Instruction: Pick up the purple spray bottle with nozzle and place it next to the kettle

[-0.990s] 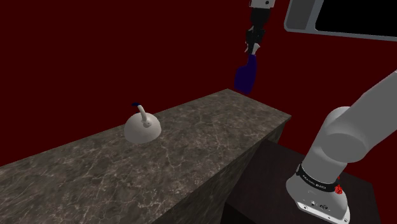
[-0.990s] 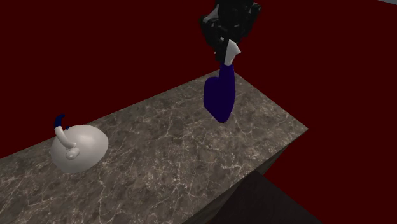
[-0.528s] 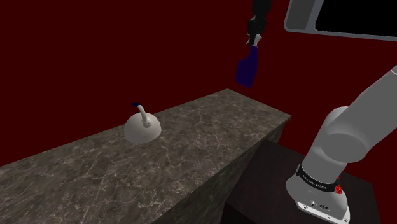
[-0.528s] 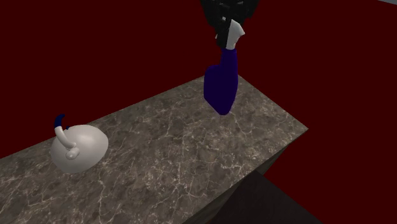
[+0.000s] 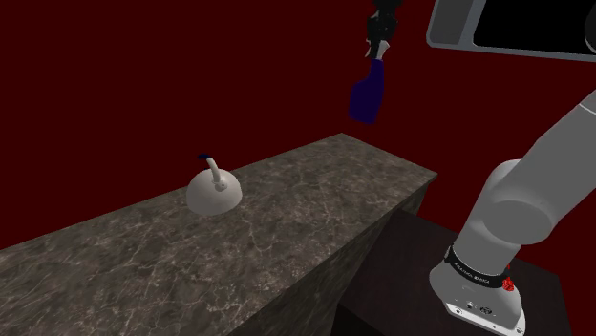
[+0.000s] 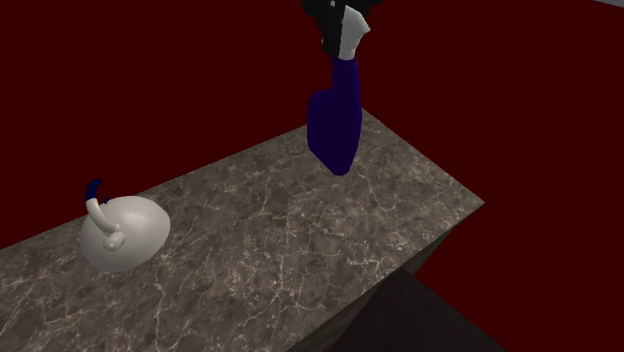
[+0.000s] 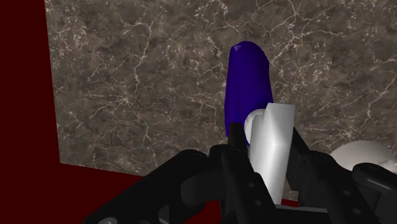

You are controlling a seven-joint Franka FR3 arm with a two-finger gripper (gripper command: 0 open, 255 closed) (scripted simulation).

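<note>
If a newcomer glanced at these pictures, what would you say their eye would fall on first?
First, the dark blue-purple spray bottle hanging in mid-air above the stone-patterned counter, over its right-hand end in the second exterior view, clasped at its white nozzle by the black gripper. Next, the rounded white kettle sitting on the counter, well toward the shoulder view's left of the bottle.

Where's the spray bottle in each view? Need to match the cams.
Shoulder view: spray bottle hangs upper centre-right, in the air above the counter's far end.
Second exterior view: bottle top centre, over the counter's far right part.
Wrist view: bottle straight ahead of the jaws, which clasp its white head.
Shared landmark: the veined counter beneath it in all three.
</note>
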